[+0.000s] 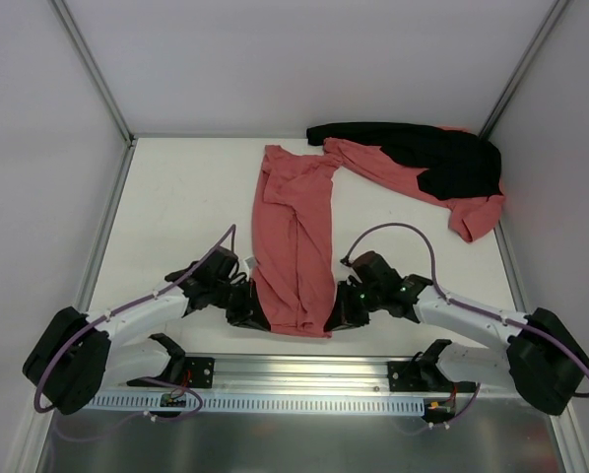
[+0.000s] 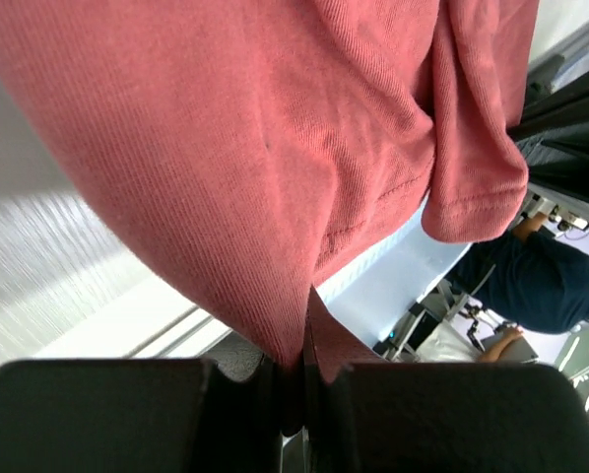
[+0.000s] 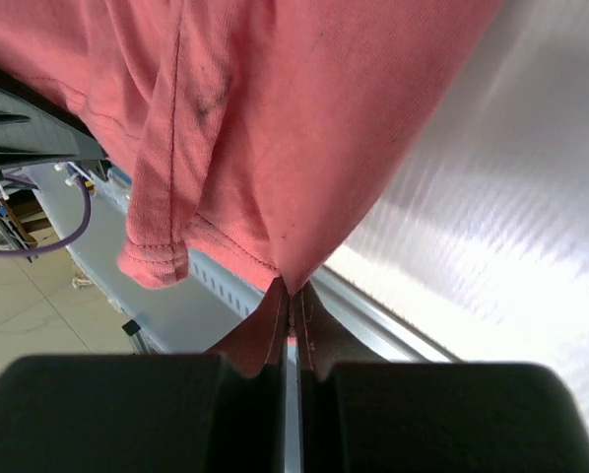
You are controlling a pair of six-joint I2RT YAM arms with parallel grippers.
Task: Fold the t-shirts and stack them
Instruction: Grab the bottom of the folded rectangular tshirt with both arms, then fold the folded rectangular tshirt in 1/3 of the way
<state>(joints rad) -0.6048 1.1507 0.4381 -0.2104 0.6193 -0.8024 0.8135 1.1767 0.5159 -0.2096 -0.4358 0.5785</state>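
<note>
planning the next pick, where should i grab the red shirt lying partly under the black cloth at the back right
Grip the red shirt at its bare near-right corner, coming in from the near side. The black cloth lies over its far part, so that corner is probably the best hold: a loose bit sticking out clear of the cloth.

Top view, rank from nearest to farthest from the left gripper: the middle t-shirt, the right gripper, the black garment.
1. middle t-shirt: pinched in the left gripper, at the near hem.
2. right gripper: across that hem, on the right.
3. black garment: far right, at the back.
</note>
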